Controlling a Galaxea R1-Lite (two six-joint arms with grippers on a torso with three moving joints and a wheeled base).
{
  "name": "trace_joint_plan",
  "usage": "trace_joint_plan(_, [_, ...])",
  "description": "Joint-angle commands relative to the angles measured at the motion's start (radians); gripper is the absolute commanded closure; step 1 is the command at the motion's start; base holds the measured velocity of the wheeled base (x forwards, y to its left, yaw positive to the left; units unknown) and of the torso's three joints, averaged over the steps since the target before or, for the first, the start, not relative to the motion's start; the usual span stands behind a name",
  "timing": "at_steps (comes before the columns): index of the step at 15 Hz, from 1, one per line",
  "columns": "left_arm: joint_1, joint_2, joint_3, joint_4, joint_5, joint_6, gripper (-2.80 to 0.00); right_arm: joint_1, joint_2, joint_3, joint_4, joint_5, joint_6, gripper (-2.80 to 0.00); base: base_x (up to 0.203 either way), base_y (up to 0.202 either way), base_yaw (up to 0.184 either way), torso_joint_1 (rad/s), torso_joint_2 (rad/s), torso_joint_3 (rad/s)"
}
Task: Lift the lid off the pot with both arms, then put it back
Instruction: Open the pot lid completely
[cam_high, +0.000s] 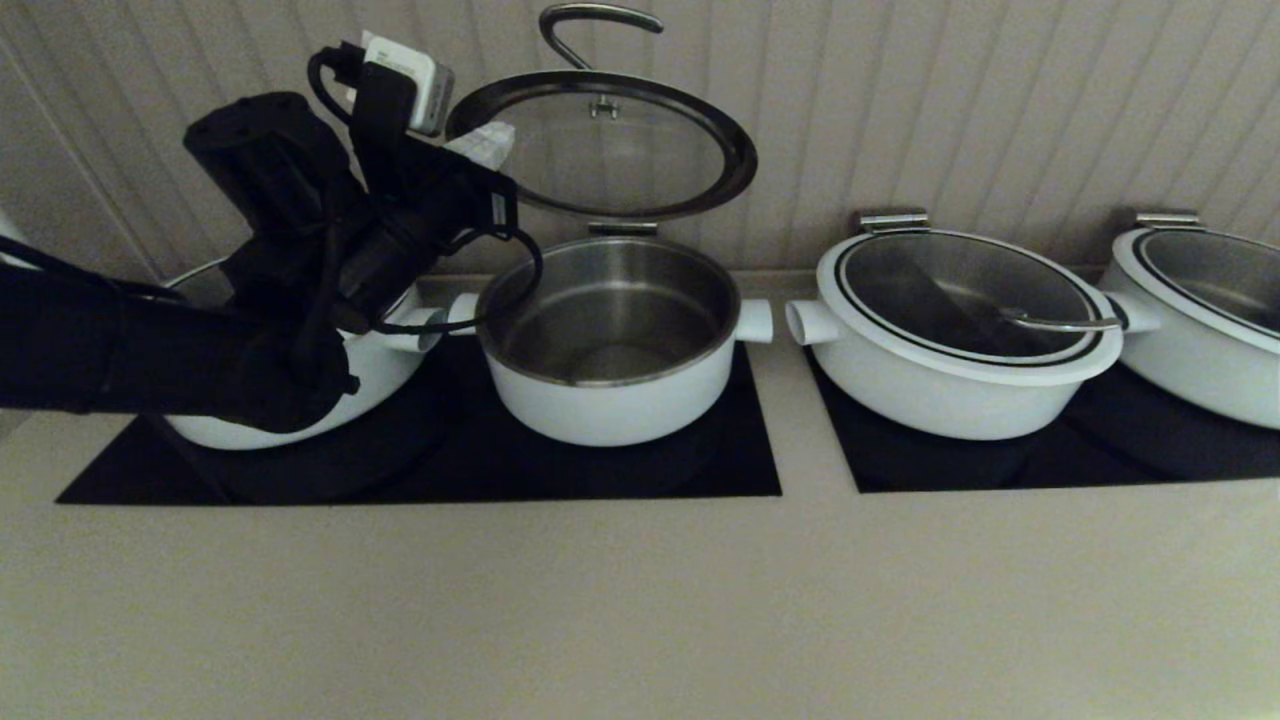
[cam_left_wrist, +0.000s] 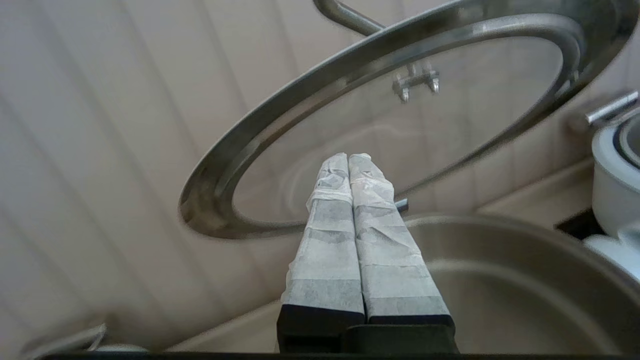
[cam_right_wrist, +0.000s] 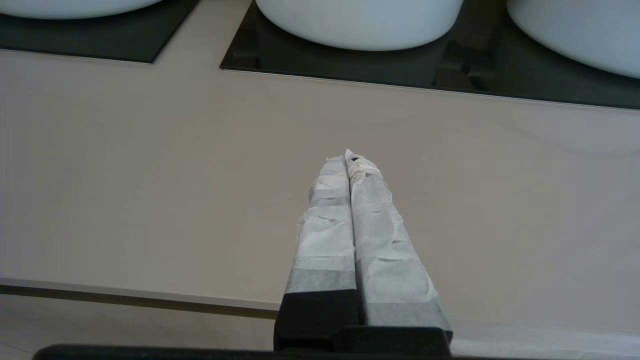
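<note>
The lid (cam_high: 640, 150) stands tilted open above the pot (cam_high: 610, 400), its back edge at a steel hinge and its curved handle (cam_high: 590, 25) up against the wall. The pot shows its bare steel inside. My left gripper (cam_high: 492, 140) is shut and empty, its pale fingertips at the lid's left edge. In the left wrist view my left gripper (cam_left_wrist: 348, 157) points up at the underside of the lid (cam_left_wrist: 450, 125), above the pot (cam_left_wrist: 500, 280); I cannot tell whether it touches. My right gripper (cam_right_wrist: 347, 155), shut and empty, hangs over the beige counter (cam_right_wrist: 150, 175), outside the head view.
A wider white pot (cam_high: 950, 390) with its lid on sits to the right, with another (cam_high: 1200, 370) at the far right. A third white pot (cam_high: 250, 430) is half hidden behind my left arm. All stand on black hob plates (cam_high: 700, 470). A panelled wall rises close behind.
</note>
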Motion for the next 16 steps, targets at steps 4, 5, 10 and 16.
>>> trace_joint_plan(4, [-0.001, -0.092, 0.089, -0.007, 0.0, 0.051, 0.0, 0.0, 0.001, 0.0, 0.0, 0.001, -0.001, 0.0, 0.0, 0.0, 0.0, 0.0, 0.0, 0.0])
trace_joint_plan(5, [-0.001, -0.111, 0.121, -0.009, 0.001, 0.073, 0.0, 0.0, 0.001, 0.0, 0.0, 0.001, -0.001, 0.0, 0.0, 0.0, 0.0, 0.0, 0.0, 0.0])
trace_joint_plan(10, [0.001, -0.152, 0.15, -0.006, 0.003, 0.079, 0.0, 0.0, 0.003, 0.0, 0.0, 0.001, -0.001, 0.0, 0.0, 0.0, 0.0, 0.0, 0.0, 0.0])
trace_joint_plan(16, [0.001, -0.151, 0.124, 0.04, 0.003, 0.081, 0.0, 0.0, 0.003, 0.0, 0.0, 0.001, -0.001, 0.0, 0.0, 0.0, 0.0, 0.0, 0.0, 0.0])
